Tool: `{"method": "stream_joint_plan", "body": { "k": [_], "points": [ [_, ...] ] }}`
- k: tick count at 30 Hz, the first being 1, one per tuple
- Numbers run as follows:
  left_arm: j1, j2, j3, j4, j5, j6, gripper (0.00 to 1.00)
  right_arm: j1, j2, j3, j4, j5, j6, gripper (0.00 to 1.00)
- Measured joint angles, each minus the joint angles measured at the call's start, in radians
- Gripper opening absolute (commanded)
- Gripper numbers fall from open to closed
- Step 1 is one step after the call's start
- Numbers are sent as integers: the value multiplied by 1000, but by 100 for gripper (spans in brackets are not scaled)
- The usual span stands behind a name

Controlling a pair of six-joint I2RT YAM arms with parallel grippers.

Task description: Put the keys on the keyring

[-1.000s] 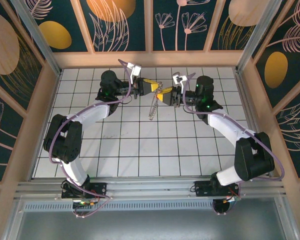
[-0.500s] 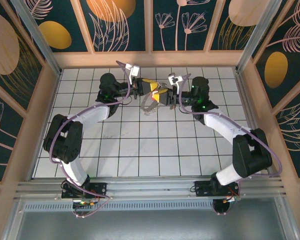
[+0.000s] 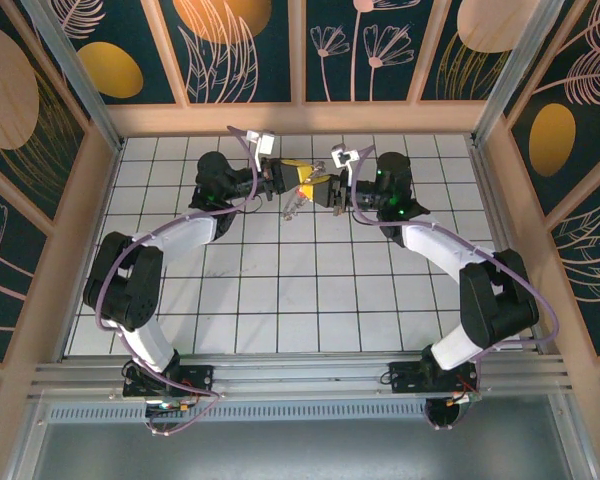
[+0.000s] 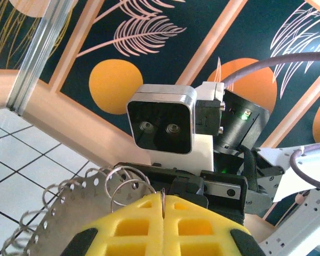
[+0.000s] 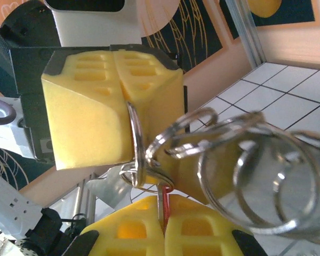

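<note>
Since the red key (image 5: 163,202) shows as a thin edge pinched in the clenched right gripper (image 5: 162,228), its top against the keyring (image 5: 135,133), whose split ring the left gripper (image 5: 120,80) squeezes between yellow pads (image 5: 85,106), I cannot tell whether its hole is caught; both hang above the far middle of the white-tiled table (image 3: 280,290), spare rings (image 5: 256,170) dangling beside. Doing this well likely means firm grips, lining the hole with the ring's split end, and feeding it round by small turns, not pulls.
</note>
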Motion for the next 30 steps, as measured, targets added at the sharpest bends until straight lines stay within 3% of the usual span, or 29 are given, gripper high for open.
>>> {"method": "stream_joint_plan", "body": {
  "k": [12, 30],
  "points": [
    [-19, -6, -80, 185, -123, -145, 0, -8, -25, -62, 154, 37, 127, 0],
    [-26, 3, -80, 230, -156, -163, 0, 26, 0, -8, 103, 63, 109, 0]
  ]
}}
